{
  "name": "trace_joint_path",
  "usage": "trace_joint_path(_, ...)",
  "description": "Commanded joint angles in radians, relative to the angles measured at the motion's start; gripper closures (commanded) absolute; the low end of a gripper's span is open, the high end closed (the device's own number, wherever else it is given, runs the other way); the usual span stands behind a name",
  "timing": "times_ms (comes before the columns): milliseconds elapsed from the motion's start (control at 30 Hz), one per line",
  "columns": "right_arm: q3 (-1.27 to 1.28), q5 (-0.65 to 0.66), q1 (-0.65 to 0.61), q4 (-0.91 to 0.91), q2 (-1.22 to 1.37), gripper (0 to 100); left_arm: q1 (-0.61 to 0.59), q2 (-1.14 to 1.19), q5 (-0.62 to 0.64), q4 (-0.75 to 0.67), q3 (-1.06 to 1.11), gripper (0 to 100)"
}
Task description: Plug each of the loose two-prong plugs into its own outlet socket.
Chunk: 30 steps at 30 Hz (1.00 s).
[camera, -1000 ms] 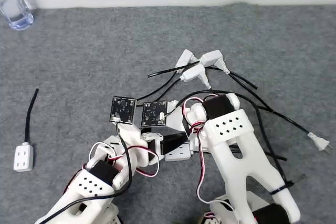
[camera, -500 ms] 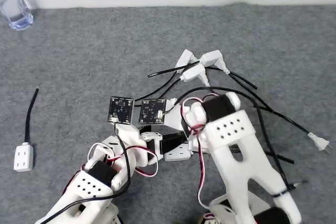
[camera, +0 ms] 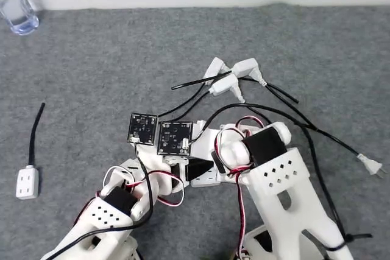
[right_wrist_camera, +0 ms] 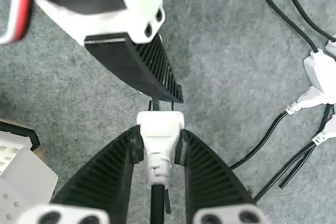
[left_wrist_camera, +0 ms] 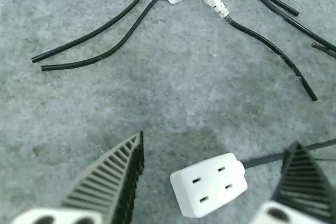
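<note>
- Since the plug has to go into the socket head-on, I've got the right gripper (right_wrist_camera: 159, 137) clamped on a white two-prong plug (right_wrist_camera: 160, 121). It pinches the body from both sides, and the cord trails back between the fingers.
- The left gripper (left_wrist_camera: 218, 142) has its jaws spread wide, straddling the white outlet socket (left_wrist_camera: 208, 184) that lies flat on the grey carpet (left_wrist_camera: 157, 87), not touching it. My guess is it's open from handing the plug over to the right gripper.
- Both wrists crowd together low-centre in the overhead frame, so the held plug is just beside that socket.
- Socket check: the one between the left jaws shows four slots, all empty.
- A second socket (camera: 27, 182) lies at the far left of the overhead frame on its own short cord. Nothing's plugged into it.
- Upper centre, the white cluster (camera: 231, 77) of plugs and sockets looks already mated, I reckon.
- One loose plug (camera: 372, 165) lies at the right edge, well apart from any socket.
- Clear bottle (camera: 17, 4) in the upper-left corner; can't tell what's in it.
</note>
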Motion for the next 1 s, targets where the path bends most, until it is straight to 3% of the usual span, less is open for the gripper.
trace_joint_path(0, -0.061, -0.012, -0.004, 0.007, -0.024, 99.1, 0.003, -0.014, 0.005, -0.02, -0.005, 61)
trace_joint_path(633, -0.063, -0.077, -0.005, -0.024, -0.035, 99.1, -0.011, -0.015, 0.0, -0.02, 0.01, 61)
trace_joint_path(767, -0.063, -0.075, -0.004, -0.005, -0.035, 99.1, -0.189, -0.015, -0.014, -0.02, 0.005, 61)
trace_joint_path(967, -0.057, -0.038, -0.005, -0.035, -0.004, 99.1, -0.614, -0.015, -0.175, -0.018, 0.022, 61)
